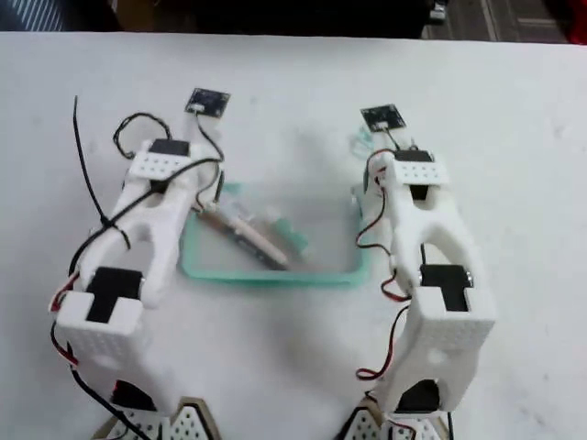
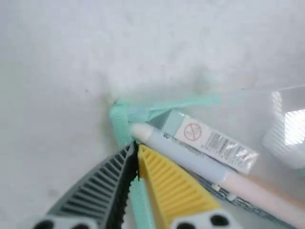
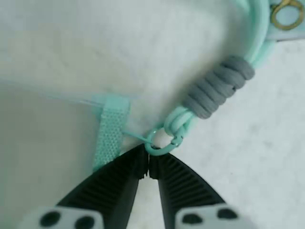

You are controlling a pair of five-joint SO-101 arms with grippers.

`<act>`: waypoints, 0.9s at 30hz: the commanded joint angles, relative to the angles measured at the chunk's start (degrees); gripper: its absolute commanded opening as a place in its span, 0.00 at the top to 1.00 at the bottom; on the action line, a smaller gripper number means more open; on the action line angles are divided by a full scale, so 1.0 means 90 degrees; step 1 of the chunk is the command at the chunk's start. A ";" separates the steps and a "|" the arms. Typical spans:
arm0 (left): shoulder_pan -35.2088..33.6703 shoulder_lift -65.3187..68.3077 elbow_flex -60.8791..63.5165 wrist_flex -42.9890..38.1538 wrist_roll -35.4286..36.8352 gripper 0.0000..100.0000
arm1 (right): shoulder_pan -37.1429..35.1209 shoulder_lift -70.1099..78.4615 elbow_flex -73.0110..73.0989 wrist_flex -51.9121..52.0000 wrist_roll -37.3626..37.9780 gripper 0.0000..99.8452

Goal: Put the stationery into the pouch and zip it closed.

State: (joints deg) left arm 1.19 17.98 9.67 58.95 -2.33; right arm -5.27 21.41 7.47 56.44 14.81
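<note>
A clear pouch with a teal rim point(image 1: 275, 277) lies flat between the two arms. Pens and other stationery point(image 1: 257, 234) show through it. In the left wrist view a white pen point(image 2: 190, 160) and a labelled piece point(image 2: 214, 143) lie inside, against the pouch's teal corner point(image 2: 119, 119). My left gripper point(image 2: 136, 149) is shut on the teal edge at that corner, its grey and yellow fingers together. My right gripper point(image 3: 149, 157) is shut on the small teal zipper ring point(image 3: 162, 143) at the pouch's opposite end. A teal cord with a grey wrap point(image 3: 219, 86) hangs from the ring.
The white table point(image 1: 293, 73) stretches bare behind the pouch up to the far edge. Both arm bodies point(image 1: 138, 247) point(image 1: 431, 266) flank the pouch, with loose black and red cables along them. A gold eyelet point(image 3: 286, 12) sits at the cord's far end.
</note>
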 commanded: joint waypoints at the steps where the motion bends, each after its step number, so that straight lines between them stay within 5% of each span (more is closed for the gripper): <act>1: 0.0015 -0.0044 -0.0283 0.0039 0.0020 0.98 | -0.0298 -0.0112 -0.0283 0.0015 -0.0127 0.98; 11: 0.0005 -0.1031 -0.0391 0.1045 0.0010 0.98 | 0.0659 -0.1470 -0.0410 0.1099 -0.0117 0.98; 18: -0.0015 -0.4205 -0.1241 0.2706 0.0010 0.98 | 0.0991 -0.4254 -0.0410 0.2300 -0.0107 0.98; 27: 0.0532 -0.8337 -0.1377 0.2833 0.0010 0.98 | 0.0952 -0.7468 -0.0410 0.3521 0.0293 0.98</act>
State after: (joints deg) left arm 4.44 -45.32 0.09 84.26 -2.33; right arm 2.73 -36.97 6.15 85.19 14.46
